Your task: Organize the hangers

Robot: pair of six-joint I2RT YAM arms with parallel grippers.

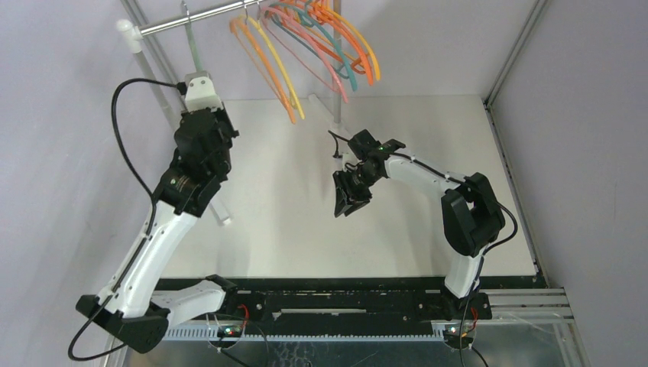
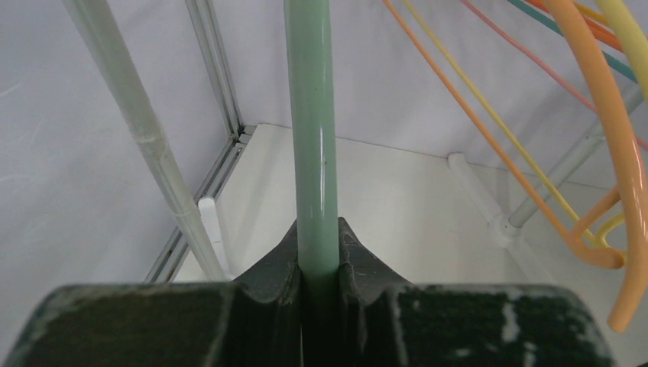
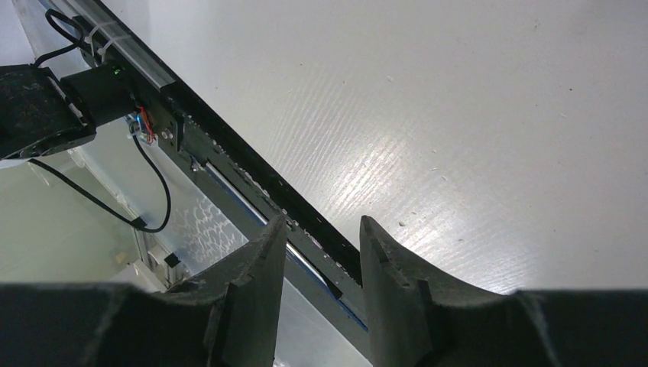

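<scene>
**Top external view.** Silver rail (image 1: 218,14) crossed the far side of the tabletop (image 1: 290,229).
- Main bunch of hangers (image 1: 328,42): orange, yellow, pink and teal, hung by their hooks from the right part of the rail. They were crowded together, with their arms fanning down and overlapping.
- One pale green hanger (image 1: 194,50): hooked alone on the left part of the rail, well apart from the bunch.
- Left gripper (image 1: 202,80): raised just under the rail and pressed together on the lower run of that hanger.
- Right gripper (image 1: 344,208): low over the tabletop, below the bunch and well clear of the rail, with fingers spread and nothing between them.
- No hanger showed lying on the tabletop.

**Left wrist view.** The rail was out of frame.
- Pale green hanger (image 2: 313,153): rose straight out of the left gripper (image 2: 317,267), pinched between both jaws.
- Orange and yellow arms of the bunch crossed the right side.
- A white post (image 2: 145,138) of the rack stood to the left.

**Right wrist view.** Right gripper (image 3: 321,225) was spread and empty over bare tabletop (image 3: 458,115). Neither rail nor hangers were in frame.

**Progress, as judged.** Collection looked close to complete, since every visible hanger was on the rail. What remained seemed to be releasing the green one and possibly spacing or sorting the crowded bunch. The intended order could not be told.
</scene>
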